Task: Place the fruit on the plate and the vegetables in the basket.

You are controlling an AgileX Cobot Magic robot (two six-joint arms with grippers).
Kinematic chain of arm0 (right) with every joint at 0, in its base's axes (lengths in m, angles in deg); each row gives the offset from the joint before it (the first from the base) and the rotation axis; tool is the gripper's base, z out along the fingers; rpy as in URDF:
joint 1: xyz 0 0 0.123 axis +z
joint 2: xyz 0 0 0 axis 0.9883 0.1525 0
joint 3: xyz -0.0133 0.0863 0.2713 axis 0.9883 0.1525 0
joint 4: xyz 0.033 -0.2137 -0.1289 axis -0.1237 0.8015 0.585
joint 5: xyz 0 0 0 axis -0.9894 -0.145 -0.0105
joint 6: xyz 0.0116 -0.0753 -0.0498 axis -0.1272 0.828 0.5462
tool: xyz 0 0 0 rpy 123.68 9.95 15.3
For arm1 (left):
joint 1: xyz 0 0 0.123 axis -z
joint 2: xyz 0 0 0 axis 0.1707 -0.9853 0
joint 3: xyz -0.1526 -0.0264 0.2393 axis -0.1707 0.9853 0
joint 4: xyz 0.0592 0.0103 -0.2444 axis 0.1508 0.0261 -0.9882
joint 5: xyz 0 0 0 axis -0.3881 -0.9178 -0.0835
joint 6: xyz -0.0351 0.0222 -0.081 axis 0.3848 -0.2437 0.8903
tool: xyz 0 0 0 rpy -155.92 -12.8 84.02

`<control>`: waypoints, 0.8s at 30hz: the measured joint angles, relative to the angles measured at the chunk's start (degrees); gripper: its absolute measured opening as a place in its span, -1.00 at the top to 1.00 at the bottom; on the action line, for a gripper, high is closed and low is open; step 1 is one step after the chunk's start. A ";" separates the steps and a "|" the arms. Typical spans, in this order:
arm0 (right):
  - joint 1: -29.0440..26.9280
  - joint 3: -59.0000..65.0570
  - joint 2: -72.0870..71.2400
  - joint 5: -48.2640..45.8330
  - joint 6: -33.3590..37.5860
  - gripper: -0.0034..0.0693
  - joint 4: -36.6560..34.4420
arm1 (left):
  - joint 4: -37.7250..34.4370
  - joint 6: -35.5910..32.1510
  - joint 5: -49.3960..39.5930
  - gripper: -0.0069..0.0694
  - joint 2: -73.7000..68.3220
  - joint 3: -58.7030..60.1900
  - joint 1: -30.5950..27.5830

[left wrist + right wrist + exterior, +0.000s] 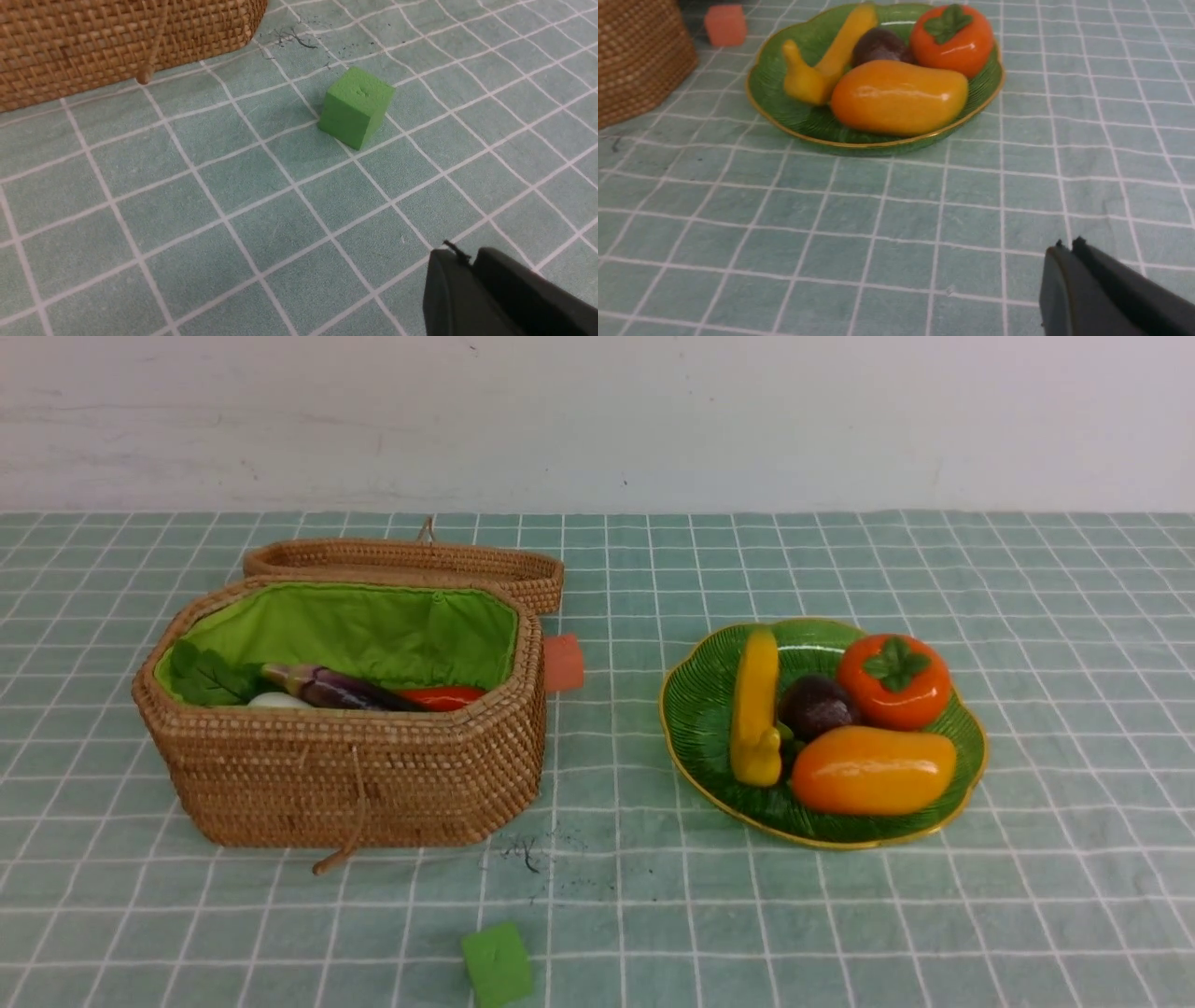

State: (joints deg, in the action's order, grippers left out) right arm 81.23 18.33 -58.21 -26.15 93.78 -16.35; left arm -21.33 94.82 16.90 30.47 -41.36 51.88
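No text, label, brand, number or sign can be read in any of the views.

Front view faces wall; wrists low, close; share plate (695, 728), basket (355, 775).
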 joint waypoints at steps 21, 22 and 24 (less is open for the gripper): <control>-1.66 6.22 -6.75 0.76 -3.70 0.89 2.68 | 0.00 0.04 -0.40 0.60 0.00 0.00 0.00; -1.66 6.22 -6.75 0.76 -3.70 0.89 2.73 | 0.00 0.04 -0.40 0.59 0.00 0.00 0.00; -1.66 6.22 -6.75 0.76 -3.70 0.88 2.73 | 0.00 0.04 -0.40 0.59 0.00 0.00 0.00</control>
State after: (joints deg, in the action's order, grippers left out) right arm 79.57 24.55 -64.96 -25.39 90.09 -13.61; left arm -21.33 94.86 16.51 30.47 -41.36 51.88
